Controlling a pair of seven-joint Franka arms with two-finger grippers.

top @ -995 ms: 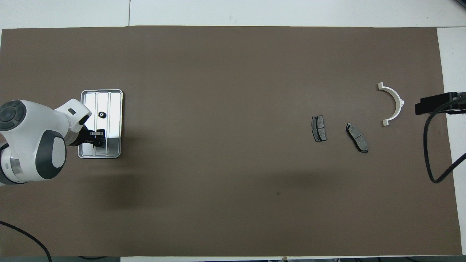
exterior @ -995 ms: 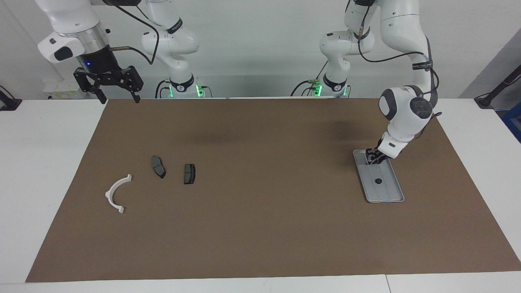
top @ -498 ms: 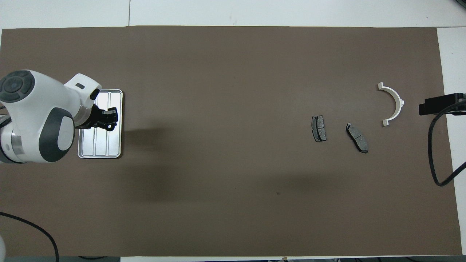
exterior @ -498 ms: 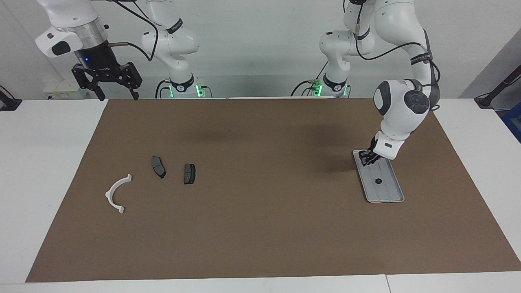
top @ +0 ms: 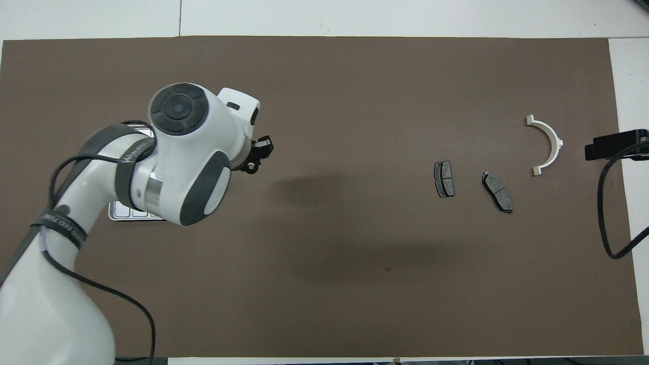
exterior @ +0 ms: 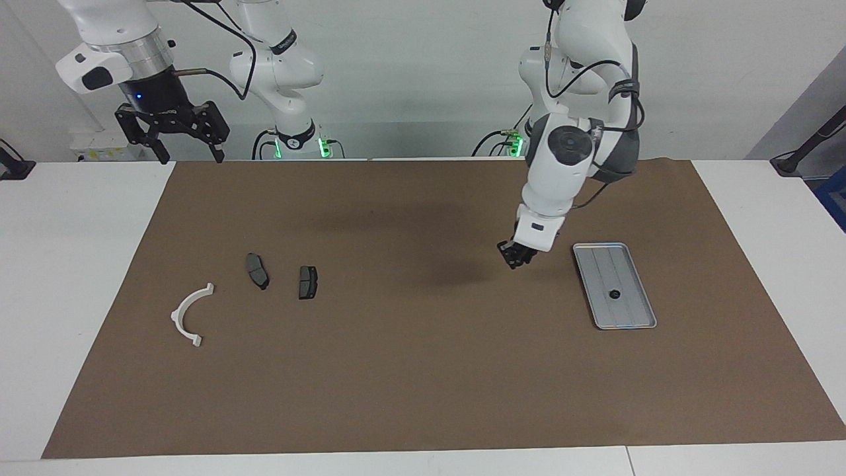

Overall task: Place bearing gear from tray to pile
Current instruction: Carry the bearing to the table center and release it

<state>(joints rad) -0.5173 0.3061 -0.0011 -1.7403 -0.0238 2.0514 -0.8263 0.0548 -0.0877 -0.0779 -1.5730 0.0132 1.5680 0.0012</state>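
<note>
Swinging clear of the tray (exterior: 631, 311), I'm carrying the bearing gear (top: 250, 169) toward the pile (exterior: 307, 282).
Left jaws are clenching it above the tabletop (exterior: 423, 370) so it's not dragging; right jaws are waiting released; a second gear (exterior: 614, 295) is sitting in the tray.

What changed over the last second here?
The left gripper lifted out of the ridged silver metal tray and swung toward the right arm's end, now over the brown mat, jaws seemingly shut on a small dark ring-shaped part. Unchanged: another small dark part in the tray, white semicircular bracket, two dark grey brake pads, waiting open right gripper.
</note>
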